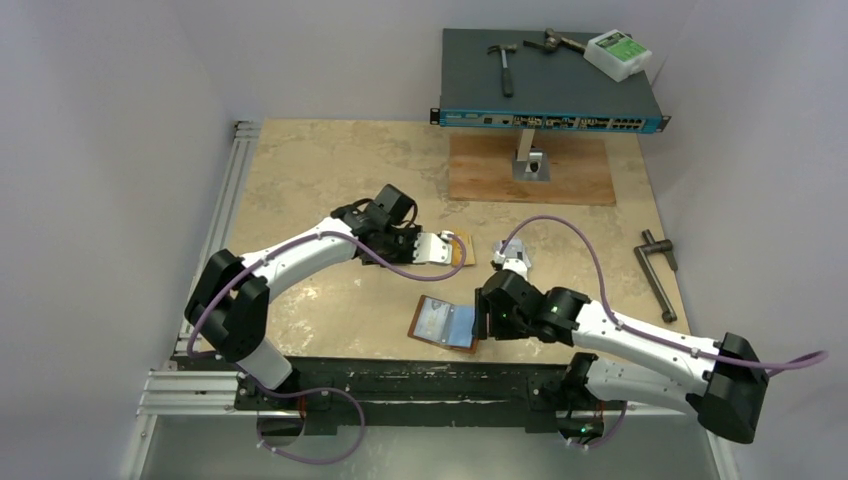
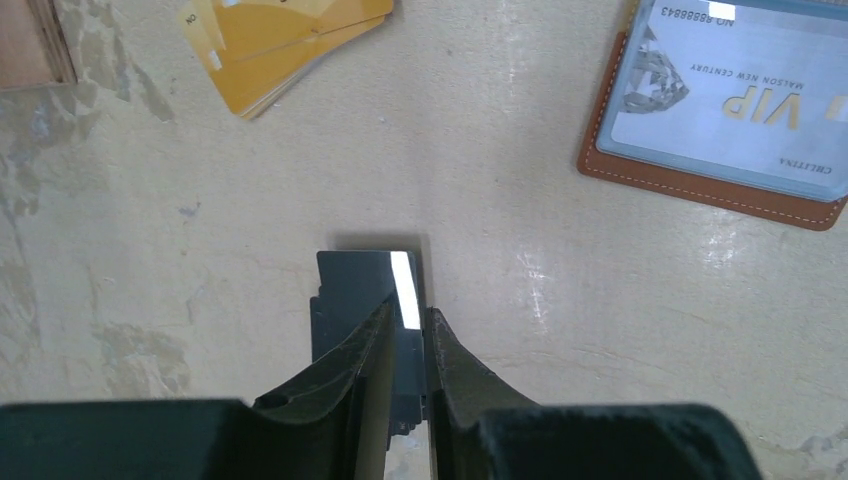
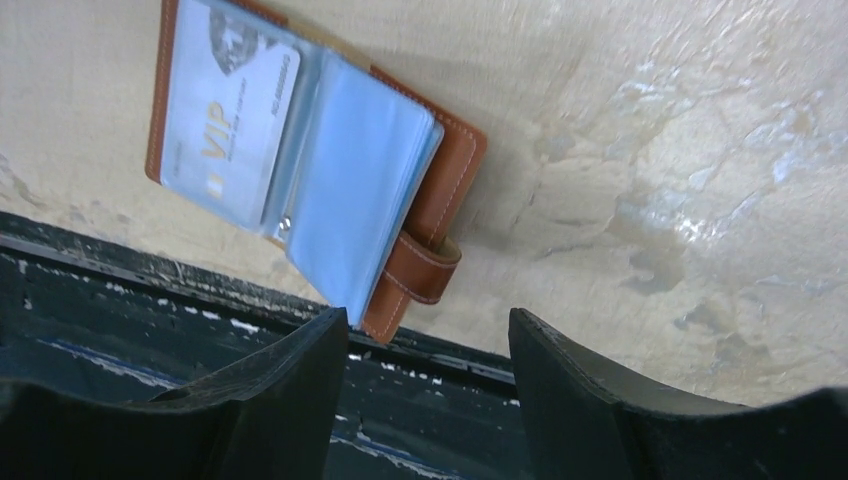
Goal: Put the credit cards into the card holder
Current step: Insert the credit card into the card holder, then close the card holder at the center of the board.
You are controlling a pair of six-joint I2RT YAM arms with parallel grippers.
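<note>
The brown leather card holder (image 1: 447,324) lies open near the table's front edge, blue sleeves up. The left wrist view shows a silvery VIP card (image 2: 720,90) inside it. My left gripper (image 1: 438,248) is shut on a black card (image 2: 365,280), held edge-on well above the table, left of the card holder (image 2: 700,185). Several gold-orange cards (image 2: 285,45) lie fanned beyond it, also seen from above (image 1: 463,243). My right gripper (image 3: 430,330) is open and empty, hovering just off the holder's snap tab (image 3: 425,270); from above it (image 1: 482,320) sits at the holder's right edge.
A network switch (image 1: 550,118) on a stand and a wooden board (image 1: 530,172) stands at the back, with a hammer (image 1: 505,62) and a white box (image 1: 617,52) on top. A metal crank tool (image 1: 657,272) lies at the right. A black rail (image 1: 400,378) runs along the near edge.
</note>
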